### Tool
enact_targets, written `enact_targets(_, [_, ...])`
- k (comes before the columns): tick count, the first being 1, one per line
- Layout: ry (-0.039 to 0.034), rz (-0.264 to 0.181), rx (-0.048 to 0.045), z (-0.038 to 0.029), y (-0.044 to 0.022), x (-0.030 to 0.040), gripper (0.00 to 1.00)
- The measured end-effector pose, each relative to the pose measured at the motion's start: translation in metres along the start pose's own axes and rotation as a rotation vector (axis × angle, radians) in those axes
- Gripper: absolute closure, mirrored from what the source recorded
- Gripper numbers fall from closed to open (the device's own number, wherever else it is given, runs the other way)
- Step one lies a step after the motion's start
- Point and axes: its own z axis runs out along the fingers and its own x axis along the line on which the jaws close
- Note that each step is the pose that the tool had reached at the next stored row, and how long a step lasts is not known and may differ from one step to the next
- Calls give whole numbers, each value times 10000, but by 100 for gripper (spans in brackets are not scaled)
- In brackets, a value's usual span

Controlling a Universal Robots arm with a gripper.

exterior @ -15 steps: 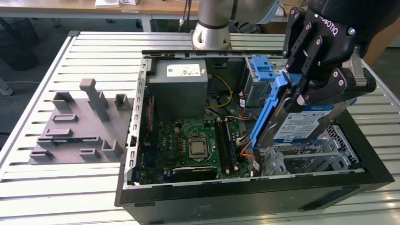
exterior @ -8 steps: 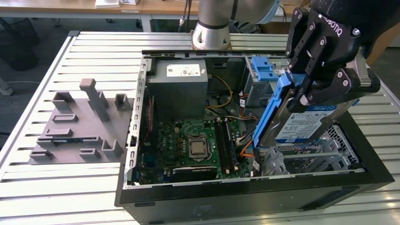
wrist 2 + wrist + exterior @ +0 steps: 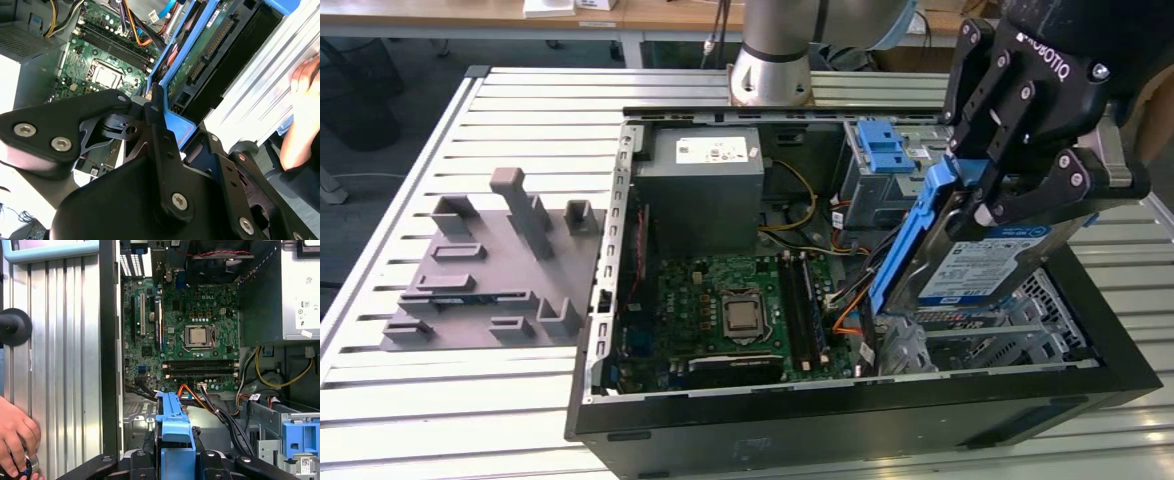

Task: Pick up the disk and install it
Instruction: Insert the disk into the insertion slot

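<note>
The pick-up is done. The gripper (image 3: 1011,205), high toward the exterior view's right, has its jaws clamped on the disk (image 3: 983,268), gripping it by its upper edge. The disk hangs steeply tilted, its blue-and-white label facing the exterior view's right and one blue side rail (image 3: 911,245) running down its near edge.

It is lifted clear of the slatted table (image 3: 520,110) and sits over the right-hand part of the open computer case (image 3: 854,420). Its lower end dips below the case's top edge, just beside the motherboard (image 3: 720,310) and above the metal drive bay (image 3: 987,345) in the lower right of the case. In the second wrist view the disk's green circuit-board underside (image 3: 202,55) shows past the black fingers. In the first wrist view the blue rail (image 3: 172,422) points down into the case, with orange and black cables (image 3: 210,400) close by.

The install looks unfinished: the disk is neither level nor seated in the bay, and the claw has not let go. The pictures do not show whether its lower end touches the bay yet.

Further back in the case are the power supply box (image 3: 700,190) and a blue latch (image 3: 887,145), both apart from the disk. A grey moulded fixture (image 3: 494,270) lies on the table at the exterior view's left. A person's hand (image 3: 17,437) rests outside the case in the first wrist view.
</note>
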Motion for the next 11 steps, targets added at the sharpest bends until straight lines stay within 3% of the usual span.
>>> enact_targets(11, [-1,-1,37,18,-38,0,64])
